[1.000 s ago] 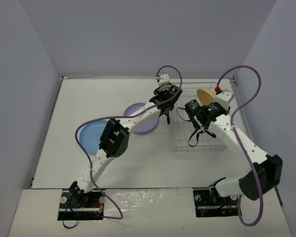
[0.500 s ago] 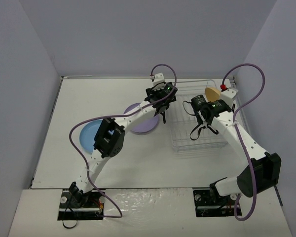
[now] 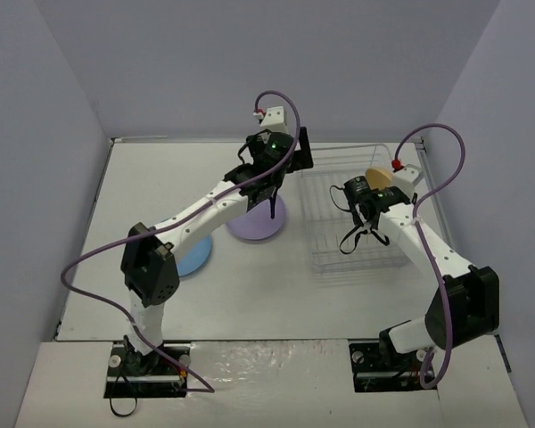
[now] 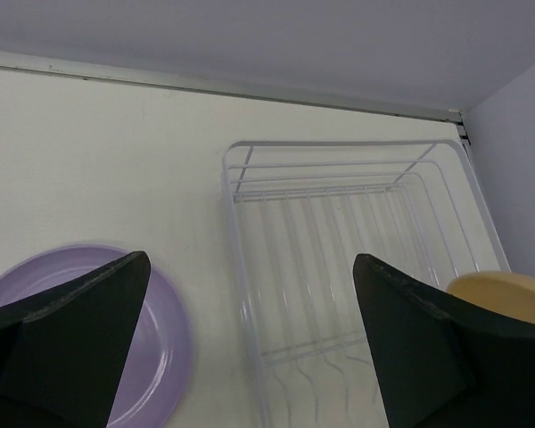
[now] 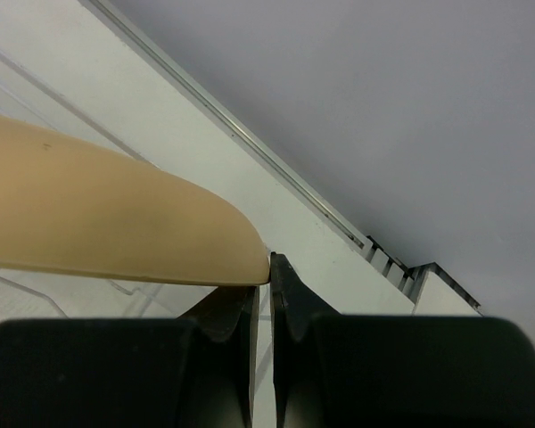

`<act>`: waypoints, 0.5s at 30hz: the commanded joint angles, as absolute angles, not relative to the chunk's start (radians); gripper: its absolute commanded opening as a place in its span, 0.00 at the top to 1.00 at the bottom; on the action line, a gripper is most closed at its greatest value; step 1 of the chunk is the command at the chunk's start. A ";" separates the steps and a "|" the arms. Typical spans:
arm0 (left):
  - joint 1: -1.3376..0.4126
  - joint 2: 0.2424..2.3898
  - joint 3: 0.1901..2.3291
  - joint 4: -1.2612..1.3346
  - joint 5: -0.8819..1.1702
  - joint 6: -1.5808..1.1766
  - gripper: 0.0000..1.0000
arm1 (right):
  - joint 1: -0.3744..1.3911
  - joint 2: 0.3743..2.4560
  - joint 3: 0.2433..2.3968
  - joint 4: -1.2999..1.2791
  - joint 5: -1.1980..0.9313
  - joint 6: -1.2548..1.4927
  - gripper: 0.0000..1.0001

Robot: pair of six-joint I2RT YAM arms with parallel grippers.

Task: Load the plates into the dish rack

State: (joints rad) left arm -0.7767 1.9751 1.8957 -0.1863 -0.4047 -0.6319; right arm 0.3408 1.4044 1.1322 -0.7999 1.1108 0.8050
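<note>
Overhead view of a white table [image 3: 152, 187] with two robot arms reaching away from its near edge. The right gripper [image 3: 371, 185] holds the orange-yellow plate [image 3: 377, 174] on edge over the far right part of the clear wire dish rack [image 3: 352, 236]. In the right wrist view its two fingers [image 5: 290, 308] are pinched almost together on the plate's rim [image 5: 98, 223], with rack wires showing below. Whether the plate touches the wires cannot be told.

The left gripper [image 3: 273, 201] hangs over the far edge of the lavender plate [image 3: 257, 221], which lies flat on the table just left of the rack. In the left wrist view its jaws stand wide apart with nothing between them [image 4: 250, 263], the lavender plate [image 4: 156, 343] at lower left and the rack [image 4: 339, 223] ahead. The blue plate [image 3: 194, 257] lies flat, nearer and further left, partly hidden under the left arm
</note>
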 commanded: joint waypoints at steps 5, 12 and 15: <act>-0.714 1.677 1.562 -0.048 -0.407 -0.565 0.03 | 0.346 1.545 1.176 -1.058 1.230 1.166 1.00; -0.673 1.617 1.477 -0.099 -0.418 -0.574 0.03 | 0.402 1.612 1.195 -1.173 1.188 1.367 0.94; -0.664 1.614 1.476 -0.118 -0.417 -0.578 0.03 | 0.419 1.609 1.183 -1.169 1.171 1.394 0.85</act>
